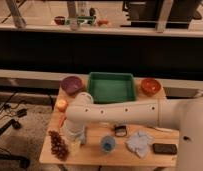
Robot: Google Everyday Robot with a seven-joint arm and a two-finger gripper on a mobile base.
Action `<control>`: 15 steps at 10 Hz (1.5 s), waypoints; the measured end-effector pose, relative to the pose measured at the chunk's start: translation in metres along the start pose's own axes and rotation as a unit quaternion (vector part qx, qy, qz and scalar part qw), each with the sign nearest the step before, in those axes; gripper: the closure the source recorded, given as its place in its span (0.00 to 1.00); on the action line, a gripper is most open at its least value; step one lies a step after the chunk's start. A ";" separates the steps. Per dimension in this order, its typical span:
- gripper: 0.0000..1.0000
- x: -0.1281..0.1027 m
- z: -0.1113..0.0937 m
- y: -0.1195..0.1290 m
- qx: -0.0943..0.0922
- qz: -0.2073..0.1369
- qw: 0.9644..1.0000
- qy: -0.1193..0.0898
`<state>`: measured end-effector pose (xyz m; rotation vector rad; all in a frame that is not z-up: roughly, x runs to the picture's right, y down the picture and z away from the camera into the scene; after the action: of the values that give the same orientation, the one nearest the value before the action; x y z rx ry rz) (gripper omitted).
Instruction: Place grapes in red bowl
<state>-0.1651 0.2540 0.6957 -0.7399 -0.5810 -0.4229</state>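
Note:
The grapes [58,144], a dark reddish-purple bunch, lie at the front left corner of the wooden table [90,156]. The red bowl [150,86] stands at the back right, beside the green tray. My white arm reaches from the right across the table to the left. The gripper [73,136] hangs below the arm's end, just right of the grapes and well above the table. Its fingers are hidden by the wrist.
A green rectangular tray [111,86] sits at the back middle, a purple bowl [72,84] at the back left. An orange fruit [61,104] and carrot [61,120] lie on the left. A blue cup [108,144], a pale cloth [139,142] and a black phone [165,148] lie in front.

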 end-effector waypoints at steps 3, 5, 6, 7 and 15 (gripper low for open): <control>0.20 -0.003 0.006 -0.008 -0.001 -0.003 1.000 -0.009; 0.20 -0.009 0.015 -0.009 -0.004 -0.011 1.000 -0.016; 0.20 -0.012 0.019 -0.009 -0.004 -0.014 1.000 -0.016; 0.20 -0.016 0.025 -0.009 -0.002 -0.017 1.000 -0.015; 0.30 -0.015 0.068 -0.010 -0.021 -0.034 0.999 -0.022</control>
<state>-0.2049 0.2986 0.7321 -0.7732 -0.6422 -0.4841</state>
